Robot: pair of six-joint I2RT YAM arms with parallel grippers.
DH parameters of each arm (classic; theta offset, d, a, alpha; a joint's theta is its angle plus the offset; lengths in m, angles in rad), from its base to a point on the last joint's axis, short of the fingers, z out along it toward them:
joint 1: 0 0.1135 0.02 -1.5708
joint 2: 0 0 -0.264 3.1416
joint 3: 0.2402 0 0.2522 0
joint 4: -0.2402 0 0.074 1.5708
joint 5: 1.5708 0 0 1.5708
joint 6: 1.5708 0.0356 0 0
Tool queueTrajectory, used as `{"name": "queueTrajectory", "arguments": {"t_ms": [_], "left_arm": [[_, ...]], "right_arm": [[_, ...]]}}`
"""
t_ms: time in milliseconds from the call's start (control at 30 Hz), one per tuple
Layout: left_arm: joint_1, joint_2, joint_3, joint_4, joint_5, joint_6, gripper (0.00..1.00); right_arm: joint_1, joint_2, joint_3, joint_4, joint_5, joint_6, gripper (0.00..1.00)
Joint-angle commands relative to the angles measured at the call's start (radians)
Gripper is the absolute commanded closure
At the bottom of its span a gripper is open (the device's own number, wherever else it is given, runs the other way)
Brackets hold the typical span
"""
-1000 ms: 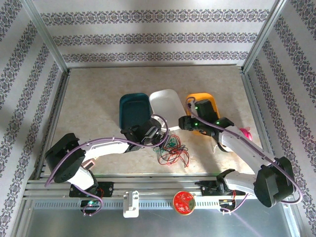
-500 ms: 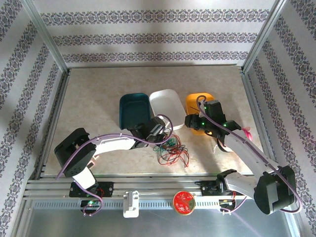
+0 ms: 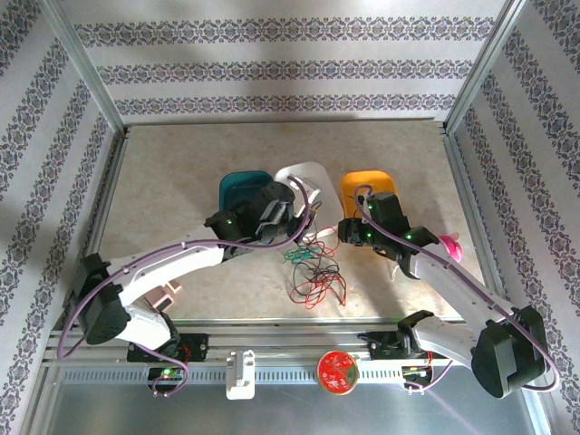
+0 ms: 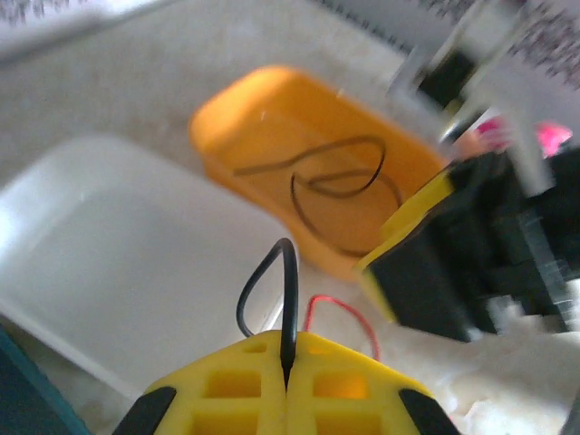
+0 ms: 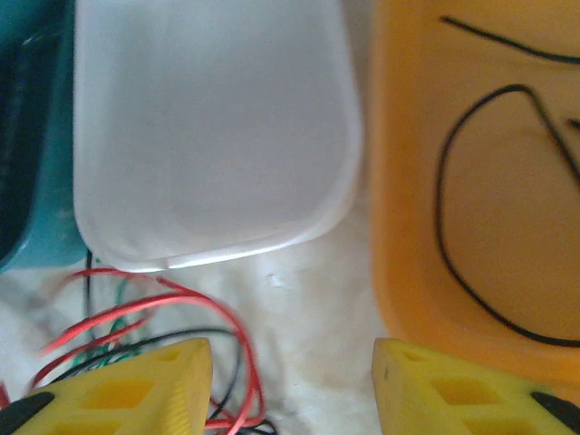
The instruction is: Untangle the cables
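Tabletop: white tray, orange tray beyond cables; left jaws pinch black cable, right jaws spread.

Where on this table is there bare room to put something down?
Bare: the table strip between the trays and back wall, and the stretch left of the teal tray. Crowded: in front of the trays, with cables, the left gripper and right gripper.

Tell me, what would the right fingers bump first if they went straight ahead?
Probably the white tray: its near rim lies just ahead of the right fingers, past some bare table. They might pass above it; height is hard to judge.
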Motion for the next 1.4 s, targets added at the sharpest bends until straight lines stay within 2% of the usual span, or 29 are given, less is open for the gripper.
{"name": "queueTrajectory", "arguments": {"t_ms": [0,333,500,733,900,1100,1167,1200,1233,1267,1300,1367], "left_arm": [[0.01,-0.04,0.052,-0.089,0.056,0.094,1.0],[0.01,-0.123,0.12,-0.052,0.122,0.094,1.0],[0.01,-0.058,0.166,-0.001,0.109,0.084,1.0],[0.01,0.234,0.328,0.073,0.054,0.061,1.0],[0.016,0.539,0.57,0.039,0.049,0.042,1.0],[0.039,0.852,0.868,-0.028,0.149,-0.071,1.0],[0.039,0.911,0.951,-0.087,0.138,-0.075,0.99],[0.04,0.93,0.982,-0.113,0.118,-0.079,0.83],[0.042,0.935,0.994,-0.124,0.105,-0.08,0.62],[0.043,0.93,0.994,-0.123,0.095,-0.08,0.35],[0.044,0.919,0.987,-0.117,0.085,-0.074,0.17],[0.045,0.879,0.958,-0.1,0.063,-0.054,0.02]], "right_arm": [[-0.036,-0.07,-0.037,0.004,0.162,0.084,0.49],[-0.244,-0.293,-0.156,-0.02,0.262,0.271,0.43],[-0.3,-0.33,-0.152,-0.039,0.269,0.272,0.43],[-0.347,-0.322,-0.08,-0.063,0.276,0.241,0.43],[-0.36,-0.314,-0.031,-0.078,0.277,0.201,0.43],[-0.361,-0.306,-0.01,-0.107,0.242,0.168,0.43],[-0.361,-0.3,-0.006,-0.116,0.209,0.148,0.43],[-0.361,-0.295,-0.002,-0.123,0.19,0.136,0.43],[-0.361,-0.289,0.0,-0.131,0.173,0.127,0.43],[-0.361,-0.282,0.003,-0.139,0.156,0.117,0.43],[-0.36,-0.273,0.006,-0.151,0.14,0.105,0.44],[-0.36,-0.253,0.006,-0.17,0.108,0.095,0.44]]}}
